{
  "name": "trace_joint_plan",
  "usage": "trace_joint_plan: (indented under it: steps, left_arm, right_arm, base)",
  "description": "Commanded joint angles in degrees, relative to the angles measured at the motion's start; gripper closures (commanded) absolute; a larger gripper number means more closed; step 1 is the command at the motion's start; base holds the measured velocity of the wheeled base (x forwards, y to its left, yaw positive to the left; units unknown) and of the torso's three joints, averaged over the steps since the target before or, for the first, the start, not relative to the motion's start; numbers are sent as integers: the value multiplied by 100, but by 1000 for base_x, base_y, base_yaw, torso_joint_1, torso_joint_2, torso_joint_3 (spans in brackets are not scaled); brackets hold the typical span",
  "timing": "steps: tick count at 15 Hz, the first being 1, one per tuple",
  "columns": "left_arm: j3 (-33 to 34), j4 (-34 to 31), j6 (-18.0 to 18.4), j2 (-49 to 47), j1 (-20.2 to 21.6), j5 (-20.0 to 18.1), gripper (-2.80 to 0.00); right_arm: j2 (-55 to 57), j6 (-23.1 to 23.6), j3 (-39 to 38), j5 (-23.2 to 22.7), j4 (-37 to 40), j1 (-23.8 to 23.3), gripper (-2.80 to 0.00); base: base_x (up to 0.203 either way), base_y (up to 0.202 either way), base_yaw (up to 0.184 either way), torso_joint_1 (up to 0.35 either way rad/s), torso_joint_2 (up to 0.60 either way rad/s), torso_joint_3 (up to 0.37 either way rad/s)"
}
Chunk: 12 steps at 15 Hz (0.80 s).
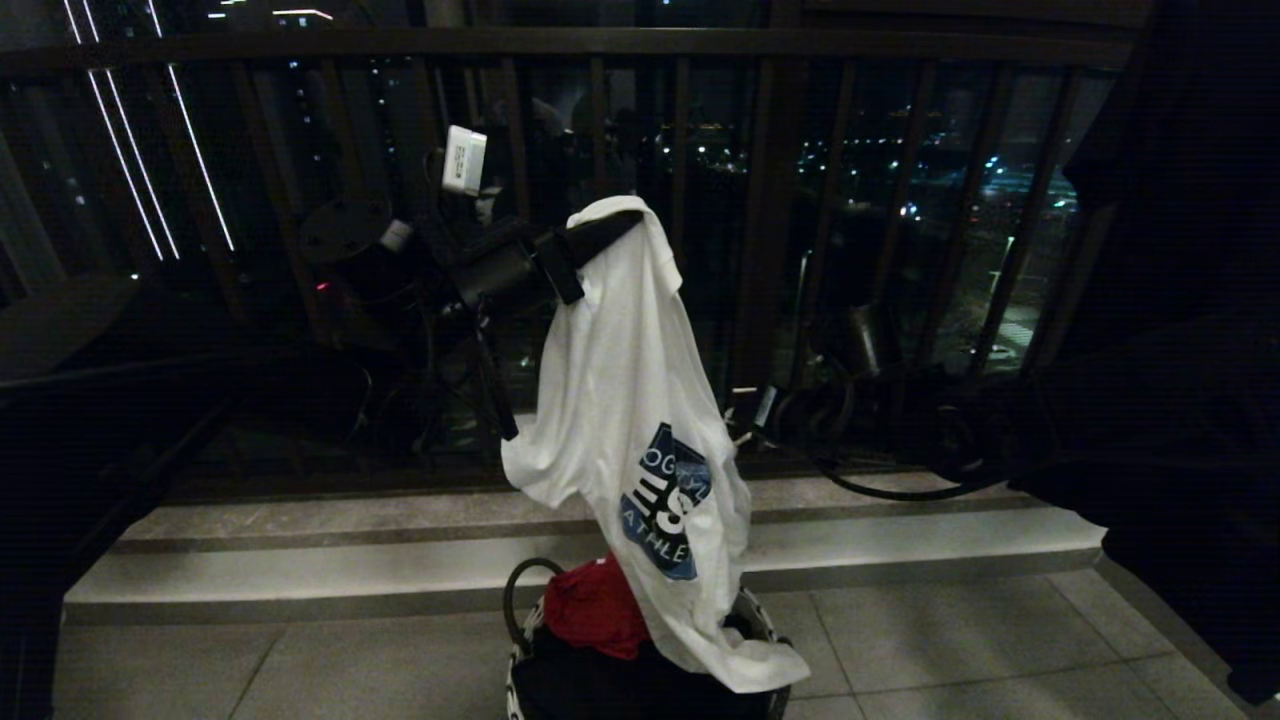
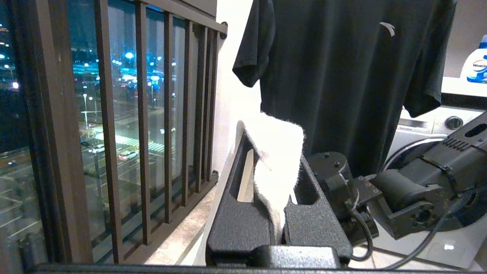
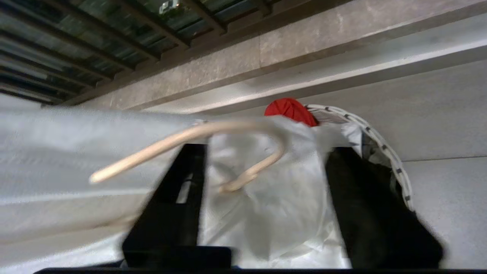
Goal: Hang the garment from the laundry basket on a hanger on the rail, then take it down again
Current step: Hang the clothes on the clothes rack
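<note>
White printed T-shirt (image 1: 640, 420) hanging over round woven laundry basket (image 1: 765, 615) on floor, red cloth (image 1: 595, 605) inside basket, dark balcony railing (image 1: 600, 45) behind.

Robot body: matte black, grainy-textured left gripper (image 2: 279, 190) with slotted wedge-shaped fingers; black cylindrical right-arm joint housing (image 2: 399, 192) with round screws, vent slits and looping black cables (image 2: 361, 228).

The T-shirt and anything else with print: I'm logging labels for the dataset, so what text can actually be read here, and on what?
"ATHLE", cut off by a fold: on the blue chest graphic of the white T-shirt.
Large letters above it, "ES" or similar: partly folded, uncertain.
Label on the detergent bottle: too small to read.
White tag on the left arm: unreadable.
</note>
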<state>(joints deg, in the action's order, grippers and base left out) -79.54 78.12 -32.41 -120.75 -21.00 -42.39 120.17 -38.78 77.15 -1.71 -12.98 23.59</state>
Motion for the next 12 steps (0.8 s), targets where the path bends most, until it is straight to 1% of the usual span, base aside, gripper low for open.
trace_joint_plan:
  steps: [1,9,10,12]
  left_arm:
    - [0,38,-19,-1,0,-24,0]
    - [0,37,-15,-28,-4,-24,0]
    - [9,36,-18,-28,-8,-31,0]
    - [39,11,-10,-19,-13,-41,0]
  right_arm:
    - [-12,-24,1,-5,-12,49,0]
    - [-159,-16,-13,25,-64,43,0]
    - [-245,-9,-23,149,-114,41,0]
    - [-363,21,-25,569,-309,41,0]
  base:
    - [0,0,0,0,0,0]
    - [0,0,0,0,0,0]
    - [0,0,0,0,0,0]
    - [0,0,0,0,0,0]
